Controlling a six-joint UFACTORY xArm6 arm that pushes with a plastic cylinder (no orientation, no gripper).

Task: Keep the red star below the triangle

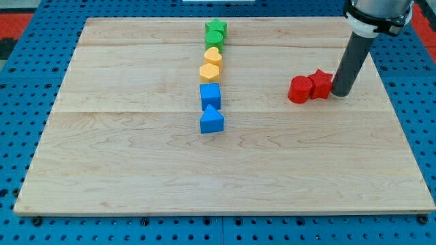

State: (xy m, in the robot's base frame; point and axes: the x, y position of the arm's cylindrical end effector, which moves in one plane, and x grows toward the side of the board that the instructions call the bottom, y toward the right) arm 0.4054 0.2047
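A red star lies at the view's right on the wooden board, touching a red round block on its left. My tip rests against the star's right side. A blue triangle sits near the board's middle, well to the left of the star and slightly lower in the view.
A column of blocks runs up from the triangle: a blue cube, a yellow hexagon, a yellow heart, a green round block and a green star. The arm's body hangs at the top right.
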